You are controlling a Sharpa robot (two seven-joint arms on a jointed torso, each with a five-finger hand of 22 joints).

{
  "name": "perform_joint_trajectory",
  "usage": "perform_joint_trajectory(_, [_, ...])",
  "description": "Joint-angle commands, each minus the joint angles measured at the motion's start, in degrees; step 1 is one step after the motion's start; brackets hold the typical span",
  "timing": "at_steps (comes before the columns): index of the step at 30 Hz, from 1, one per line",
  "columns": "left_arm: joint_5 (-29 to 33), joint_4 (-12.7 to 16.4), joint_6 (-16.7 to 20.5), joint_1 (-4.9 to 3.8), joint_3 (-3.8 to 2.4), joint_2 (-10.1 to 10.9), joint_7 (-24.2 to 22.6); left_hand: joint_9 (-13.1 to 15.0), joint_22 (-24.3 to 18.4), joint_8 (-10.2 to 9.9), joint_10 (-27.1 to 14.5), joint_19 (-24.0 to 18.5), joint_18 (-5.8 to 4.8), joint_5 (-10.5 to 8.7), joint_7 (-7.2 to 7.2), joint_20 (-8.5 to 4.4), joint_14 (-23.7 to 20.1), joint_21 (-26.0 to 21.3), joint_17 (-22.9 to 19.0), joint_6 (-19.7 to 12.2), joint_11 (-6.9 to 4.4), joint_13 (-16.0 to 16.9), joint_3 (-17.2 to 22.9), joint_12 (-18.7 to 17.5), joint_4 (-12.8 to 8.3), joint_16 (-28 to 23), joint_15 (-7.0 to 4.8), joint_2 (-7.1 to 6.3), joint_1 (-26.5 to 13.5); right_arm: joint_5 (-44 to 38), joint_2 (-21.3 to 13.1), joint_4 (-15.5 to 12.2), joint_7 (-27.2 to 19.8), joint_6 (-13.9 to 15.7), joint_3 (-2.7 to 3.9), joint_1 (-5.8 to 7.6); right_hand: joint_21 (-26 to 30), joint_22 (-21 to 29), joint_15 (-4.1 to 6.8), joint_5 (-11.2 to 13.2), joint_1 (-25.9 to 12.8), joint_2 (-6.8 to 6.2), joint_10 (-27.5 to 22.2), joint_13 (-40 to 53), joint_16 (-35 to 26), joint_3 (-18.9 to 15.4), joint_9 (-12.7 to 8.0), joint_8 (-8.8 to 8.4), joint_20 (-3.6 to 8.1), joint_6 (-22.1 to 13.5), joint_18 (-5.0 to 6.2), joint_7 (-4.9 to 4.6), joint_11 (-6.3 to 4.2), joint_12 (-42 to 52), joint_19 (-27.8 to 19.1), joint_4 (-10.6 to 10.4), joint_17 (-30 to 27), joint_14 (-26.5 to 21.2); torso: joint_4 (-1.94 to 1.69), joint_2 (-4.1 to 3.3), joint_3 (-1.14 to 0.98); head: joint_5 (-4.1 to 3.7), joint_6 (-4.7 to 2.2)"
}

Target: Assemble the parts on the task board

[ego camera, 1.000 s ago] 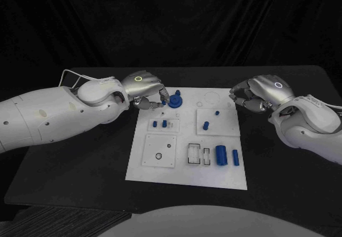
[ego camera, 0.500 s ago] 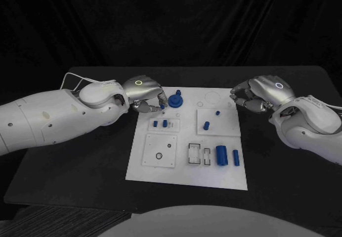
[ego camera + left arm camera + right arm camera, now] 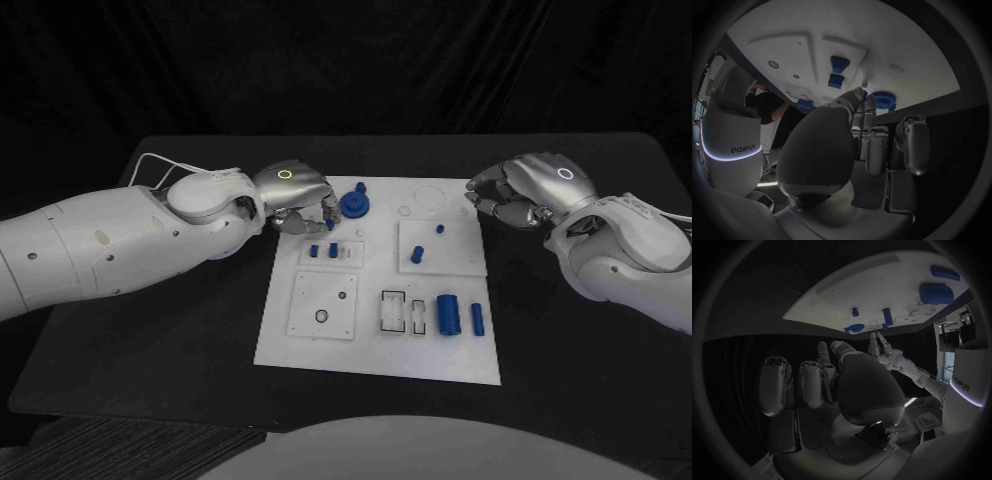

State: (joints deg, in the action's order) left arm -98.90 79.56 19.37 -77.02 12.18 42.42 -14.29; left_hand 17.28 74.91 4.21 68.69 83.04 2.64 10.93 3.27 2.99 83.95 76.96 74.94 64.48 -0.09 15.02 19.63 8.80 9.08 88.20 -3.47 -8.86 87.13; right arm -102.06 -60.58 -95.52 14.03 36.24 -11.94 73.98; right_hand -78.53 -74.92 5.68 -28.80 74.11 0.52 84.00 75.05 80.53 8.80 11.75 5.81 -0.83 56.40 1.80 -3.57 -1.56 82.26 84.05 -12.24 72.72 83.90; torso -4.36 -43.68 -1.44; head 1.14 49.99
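Head view: blue parts (image 3: 447, 313) on task board (image 3: 378, 360)

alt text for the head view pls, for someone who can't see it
A white task board lies in the middle of a black table, with small blue parts on it. The robot's left hand reaches beside a round blue part at the board's far edge; its right hand hovers by the far right corner, holding nothing.
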Motion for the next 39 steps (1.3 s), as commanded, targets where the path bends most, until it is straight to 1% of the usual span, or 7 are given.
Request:
perform_joint_trajectory(1, [-0.1, -0.1, -1.0, 0.22, -0.04, -0.3, -0.1, -0.1, 11.1, -0.3, 0.3, -0.5, 0.37, -0.25, -0.07, 0.01, 4.7, -0.3, 11.4, -0.4, 0.25, -0.1, 0.1, -0.2, 0.1, -0.4, -0.05, 0.14, -0.6, -0.2, 0.0, 0.0, 0.4, 0.1, 0.03, -0.14, 0.1, -11.7, 0.22, -0.3, 0.2, -0.41, 3.1, 7.2, -0.3, 0.3, -0.1, -0.30, 0.30, 0.0, 0.76, -0.07, -0.37, -0.3, 1.9, 0.0, -0.1, 3.3, 0.06, 0.06, -0.03, 0.14, 0.01])
perform_joint_trajectory(4, [-0.1, -0.3, -1.3, 0.35, -0.04, -0.5, 0.0, -0.1, 11.1, -0.3, 0.3, -0.5, 0.36, -0.27, -0.05, 0.02, 4.7, -0.3, 11.4, -0.3, 0.25, -0.1, 0.1, -0.2, 0.1, -0.4, -0.04, 0.16, -0.6, -0.2, 0.0, 0.0, 0.4, 0.0, 0.03, -0.14, 0.1, -11.7, 0.22, -0.3, 0.2, -0.41, 3.1, 7.2, -0.3, 0.3, -0.1, -0.30, 0.30, 0.0, 0.76, -0.07, -0.37, -0.3, 1.9, 0.0, -0.1, 3.3, 0.00, 0.06, -0.01, 0.00, 0.01])
perform_joint_trajectory(10, [-0.1, -0.8, -1.7, 0.66, -0.04, -0.8, 0.1, -0.1, 11.0, -0.3, 0.3, -0.6, 0.40, -0.29, -0.05, 0.02, 4.6, -0.5, 11.1, -0.3, 0.25, -0.1, 0.1, -0.2, 0.1, -0.6, -0.04, 0.16, -0.6, -0.2, 0.0, 0.0, 0.4, -0.1, 0.03, -0.16, 0.1, -11.7, 0.22, -0.3, 0.2, -0.41, 3.1, 7.2, -0.3, 0.3, -0.1, -0.30, 0.30, 0.0, 0.76, -0.07, -0.37, -0.3, 1.9, 0.0, -0.1, 3.3, 0.00, 0.11, -0.04, 0.03, 0.01])
perform_joint_trajectory(12, [-0.1, -0.9, -1.9, 0.78, -0.04, -0.9, 0.2, -0.1, 11.0, -0.3, 0.3, -0.6, 0.40, -0.30, -0.04, 0.02, 4.6, -0.5, 11.1, -0.3, 0.25, -0.1, 0.1, -0.3, 0.1, -0.6, -0.04, 0.16, -0.6, -0.2, 0.0, 0.0, 0.4, -0.1, 0.03, -0.17, 0.1, -11.7, 0.22, -0.3, 0.2, -0.41, 3.1, 7.2, -0.3, 0.3, -0.1, -0.30, 0.30, 0.0, 0.76, -0.07, -0.37, -0.3, 1.9, 0.0, -0.1, 3.3, -0.01, 0.06, 0.01, -0.02, 0.01])
perform_joint_trajectory(21, [-0.1, -1.2, -2.7, 1.15, -0.04, -1.2, 0.8, 0.0, 11.0, -0.2, 0.2, -0.6, 0.42, -0.23, -0.02, 0.03, 4.5, -0.6, 11.0, -0.1, 0.29, -0.1, 0.2, -0.4, -0.1, -0.6, -0.01, 0.18, -0.4, -0.2, 0.0, 0.0, 0.4, -0.3, 0.03, -0.28, 0.1, -11.7, 0.22, -0.3, 0.2, -0.41, 3.1, 7.2, -0.3, 0.3, -0.1, -0.30, 0.30, 0.0, 0.76, -0.07, -0.37, -0.3, 1.9, 0.0, -0.1, 3.3, -0.01, 0.00, 0.02, 0.02, 0.01])
perform_joint_trajectory(32, [-0.1, -1.5, -2.8, 1.29, -0.04, -1.2, 1.4, -0.1, 11.0, -0.1, 0.1, -0.7, 0.43, 0.57, 0.01, 0.05, 4.5, -0.7, 10.9, 0.0, 0.35, -0.2, 0.4, -0.8, -0.5, -0.7, 0.03, 0.16, 0.0, -0.2, 0.1, 0.1, 0.4, -0.5, 0.03, -0.47, 0.2, -11.7, 0.20, -0.3, 0.2, -0.40, 3.0, 7.1, -0.3, 0.4, -0.1, -0.30, 0.29, 0.1, 0.77, -0.07, -0.37, -0.4, 1.9, 0.0, -0.1, 3.3, -0.01, 0.00, 0.02, 0.07, 0.01])
perform_joint_trajectory(39, [-0.1, -1.6, -1.9, 1.34, -0.03, -1.0, 2.0, 0.0, 11.0, 0.0, 0.2, -0.6, 0.41, 1.69, 0.09, 0.07, 4.5, -0.6, 10.9, 0.4, 0.43, -0.1, 0.6, -1.0, -0.8, -0.7, 0.06, 0.21, 0.1, -0.2, 0.1, 0.1, 0.4, -0.6, 0.03, -0.56, 0.2, -11.7, 0.20, -0.3, 0.2, -0.40, 3.0, 7.1, -0.3, 0.4, -0.1, -0.30, 0.29, 0.1, 0.77, -0.07, -0.37, -0.4, 1.9, 0.0, -0.1, 3.3, -0.01, 0.04, -0.01, 0.06, 0.01])
